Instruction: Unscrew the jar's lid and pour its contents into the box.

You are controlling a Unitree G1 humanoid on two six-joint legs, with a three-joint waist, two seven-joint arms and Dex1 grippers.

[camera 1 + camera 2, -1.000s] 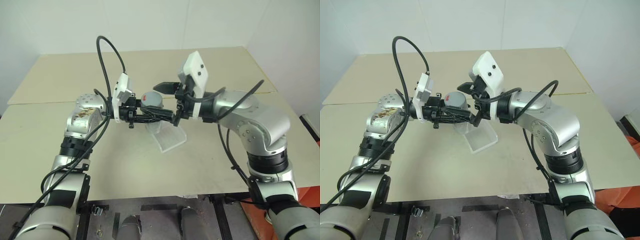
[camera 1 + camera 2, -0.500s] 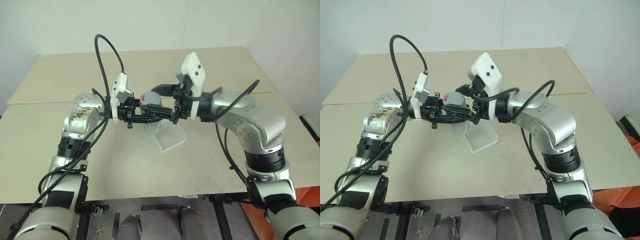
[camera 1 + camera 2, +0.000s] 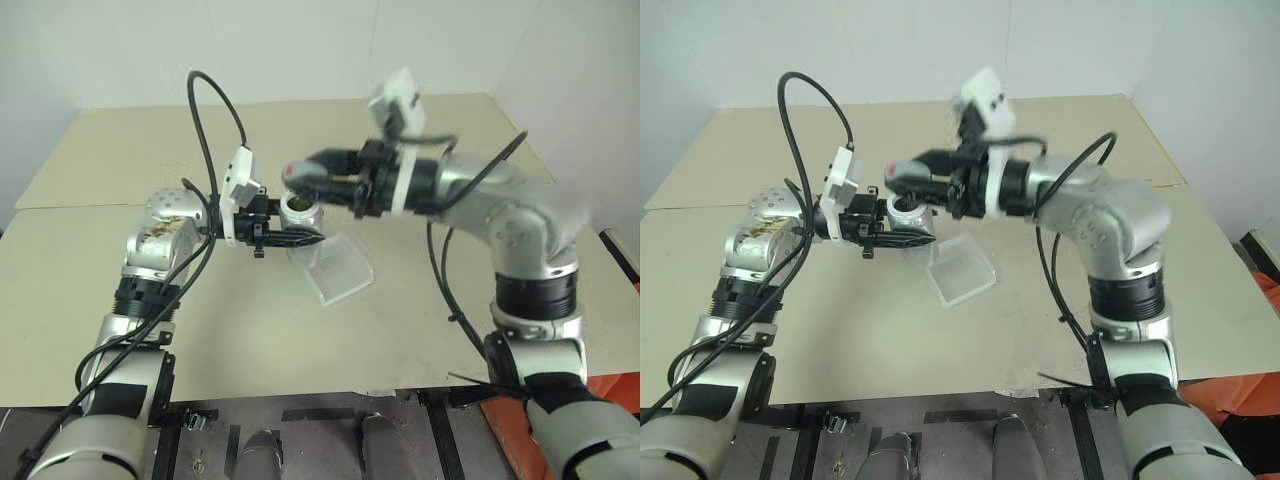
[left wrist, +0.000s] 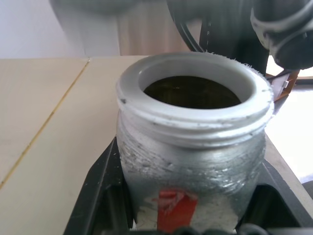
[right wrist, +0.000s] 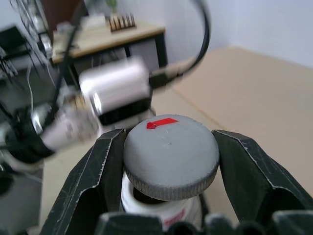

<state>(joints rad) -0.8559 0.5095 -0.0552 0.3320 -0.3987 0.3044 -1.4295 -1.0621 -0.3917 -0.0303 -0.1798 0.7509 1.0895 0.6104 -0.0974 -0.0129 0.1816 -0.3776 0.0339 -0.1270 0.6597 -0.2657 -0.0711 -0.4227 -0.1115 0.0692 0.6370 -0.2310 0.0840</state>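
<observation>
The left gripper (image 3: 300, 238) clamps the open jar (image 3: 298, 210) upright above the tabletop's middle, just beside the box (image 3: 335, 268). The right gripper (image 5: 168, 166) pinches the lid (image 5: 170, 155) just over the mouth. Tipping too early could scatter the contents (image 4: 190, 93) past the box. No readable writing; only red marks.

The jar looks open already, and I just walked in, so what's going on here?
The left gripper is shut on the jar, holding it upright above the table. The right gripper is shut on the grey lid, held just above the jar's open mouth. Dark contents sit inside. The box waits on the table, nothing poured yet.
</observation>
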